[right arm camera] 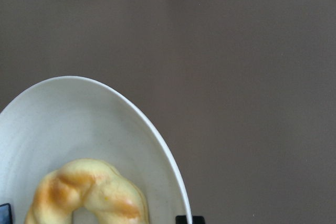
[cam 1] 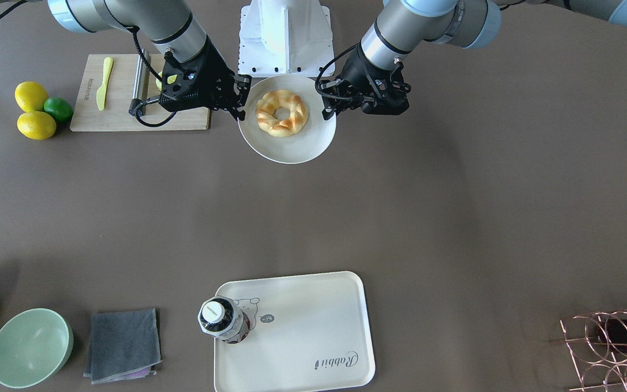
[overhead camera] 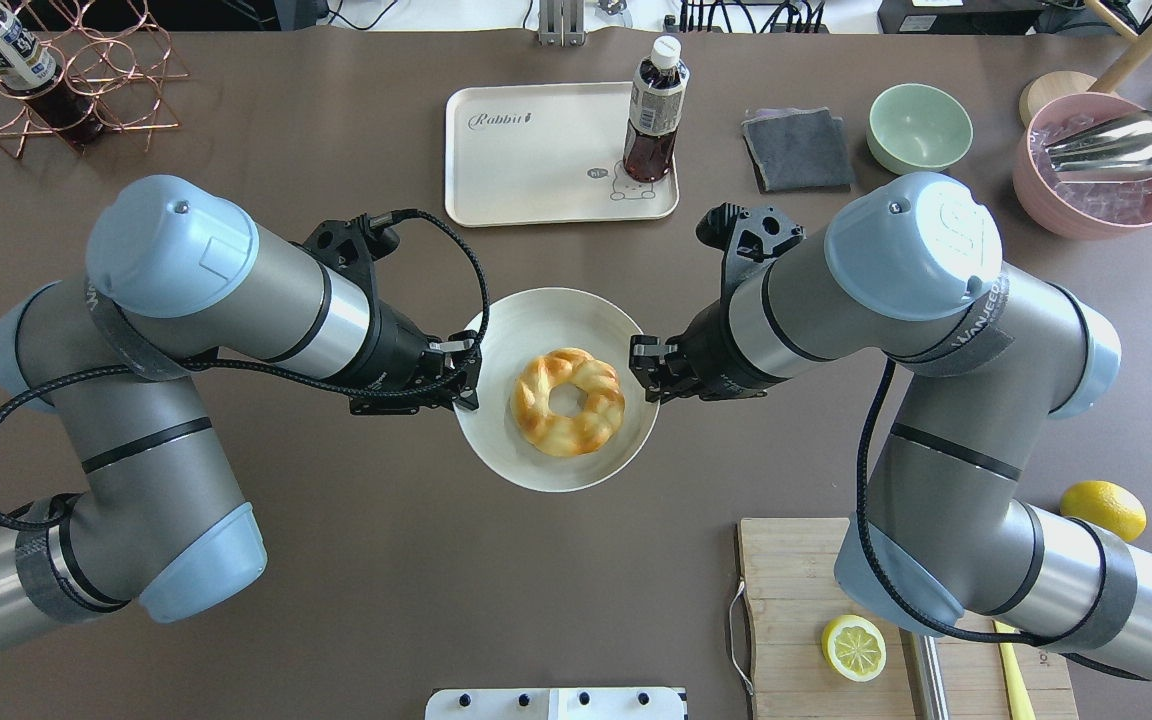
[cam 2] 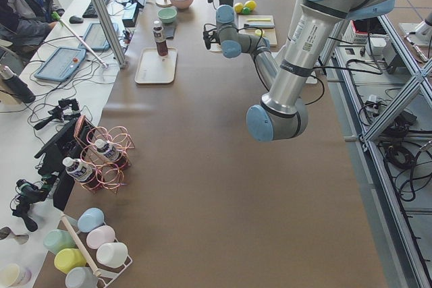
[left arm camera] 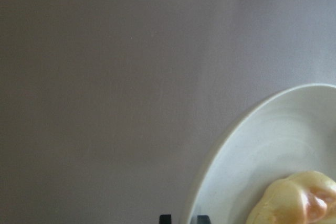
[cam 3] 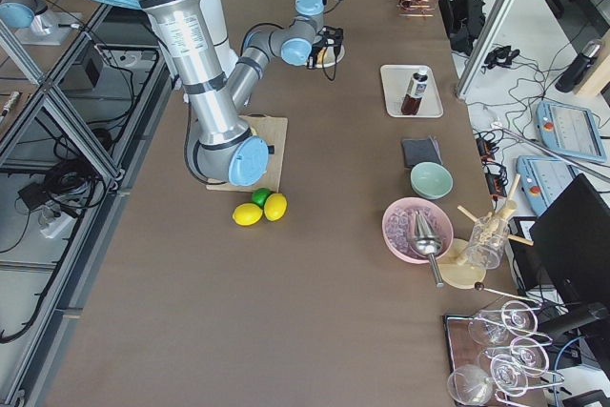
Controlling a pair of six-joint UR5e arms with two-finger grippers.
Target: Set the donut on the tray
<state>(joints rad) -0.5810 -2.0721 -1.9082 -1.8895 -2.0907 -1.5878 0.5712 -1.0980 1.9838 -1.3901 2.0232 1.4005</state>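
while the golden-brown twisted ring donut lies on the round off-white plate, we find it flanked on both sides
mid-frame overhead, the left gripper and right gripper hang at opposite rims, fingers nearly closed; the cream-white rectangular tray sits top centre, well apart from the donut.
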